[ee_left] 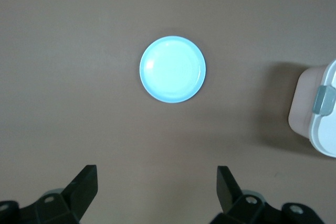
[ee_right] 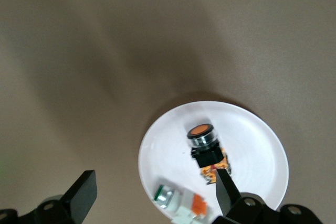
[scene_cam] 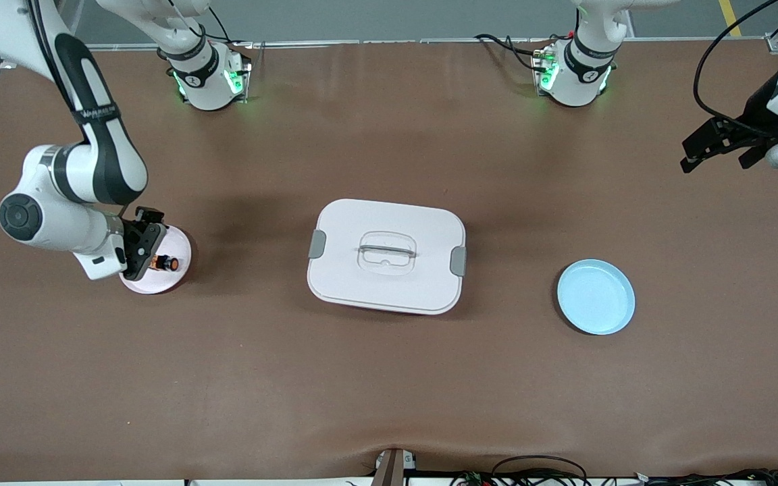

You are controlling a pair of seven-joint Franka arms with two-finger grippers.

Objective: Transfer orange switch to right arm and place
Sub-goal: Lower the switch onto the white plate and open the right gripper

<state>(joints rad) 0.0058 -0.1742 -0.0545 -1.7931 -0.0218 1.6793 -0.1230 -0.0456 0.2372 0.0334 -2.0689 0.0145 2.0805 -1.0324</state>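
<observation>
My right gripper, jaws spread, hovers over the small black orange-capped switch lying on the white round plate near the table's right-arm edge. Placing looks done; next, lift clear. The left gripper waits, spread, above the light-blue round plate.

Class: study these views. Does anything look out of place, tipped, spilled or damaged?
Nothing stands out. The orange switch sits on the white plate beside a second small part, the right gripper open over it. The left gripper waits open.
</observation>
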